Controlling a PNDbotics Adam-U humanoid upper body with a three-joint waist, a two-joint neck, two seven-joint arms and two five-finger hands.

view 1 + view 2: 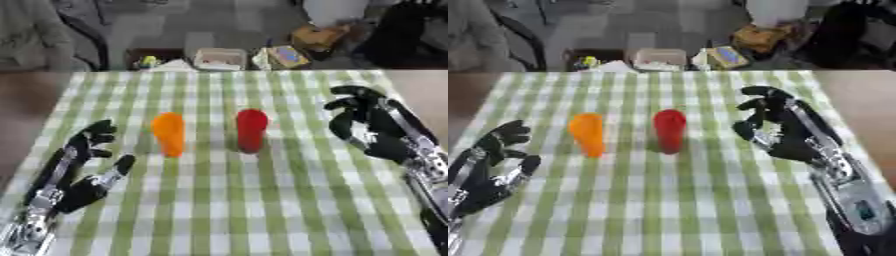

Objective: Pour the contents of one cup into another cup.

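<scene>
Tablecloth (262, 200): woven cloth in a green and white check, matt, lying flat and smooth. Orange cup (169, 134) and red cup (251, 130): plastic by their look, smooth, with a soft sheen. Left hand (83, 170) and right hand (372, 125): black casing, apparently hard plastic, slightly glossy; silver metal parts show along both forearms. Bare tabletop (859, 95) beside the cloth: brown, matt, wood-like; its exact material cannot be told.
</scene>
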